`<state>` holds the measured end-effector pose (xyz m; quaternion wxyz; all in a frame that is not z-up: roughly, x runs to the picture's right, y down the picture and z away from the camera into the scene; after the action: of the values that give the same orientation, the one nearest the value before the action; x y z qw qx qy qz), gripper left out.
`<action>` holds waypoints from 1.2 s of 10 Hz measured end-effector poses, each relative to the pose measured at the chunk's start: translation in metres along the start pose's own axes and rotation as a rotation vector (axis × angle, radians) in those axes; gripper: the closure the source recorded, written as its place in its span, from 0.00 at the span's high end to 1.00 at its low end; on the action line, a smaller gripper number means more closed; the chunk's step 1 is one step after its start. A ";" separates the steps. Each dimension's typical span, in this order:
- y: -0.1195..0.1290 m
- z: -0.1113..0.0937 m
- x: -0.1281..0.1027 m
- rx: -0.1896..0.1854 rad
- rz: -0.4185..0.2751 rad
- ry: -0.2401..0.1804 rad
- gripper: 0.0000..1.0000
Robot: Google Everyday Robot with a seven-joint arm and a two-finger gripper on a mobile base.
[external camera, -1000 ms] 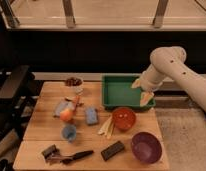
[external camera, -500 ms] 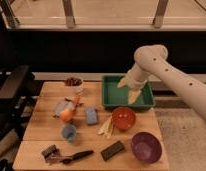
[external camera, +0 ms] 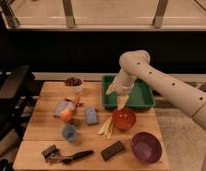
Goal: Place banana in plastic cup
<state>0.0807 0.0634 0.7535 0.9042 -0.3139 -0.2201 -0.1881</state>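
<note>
The arm is bent down from the right, with the gripper (external camera: pixel 115 91) held over the left side of the tray (external camera: pixel 142 98); it is part open; the banana (external camera: pixel 107 128) is laid beside the bowl (external camera: pixel 124 119), apart from the cup (external camera: pixel 69 132).

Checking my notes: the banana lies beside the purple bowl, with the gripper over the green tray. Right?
Not quite. The camera view shows the banana beside the orange bowl, not the purple bowl; the gripper is over the green tray.
</note>
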 end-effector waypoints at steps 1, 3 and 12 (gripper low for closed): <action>0.003 0.008 -0.004 -0.015 0.019 -0.022 0.68; 0.010 0.024 -0.011 -0.042 0.043 -0.059 0.68; 0.033 0.056 -0.025 -0.078 0.160 -0.162 0.68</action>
<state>0.0602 0.1289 0.7641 0.8828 -0.3794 -0.2590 -0.0976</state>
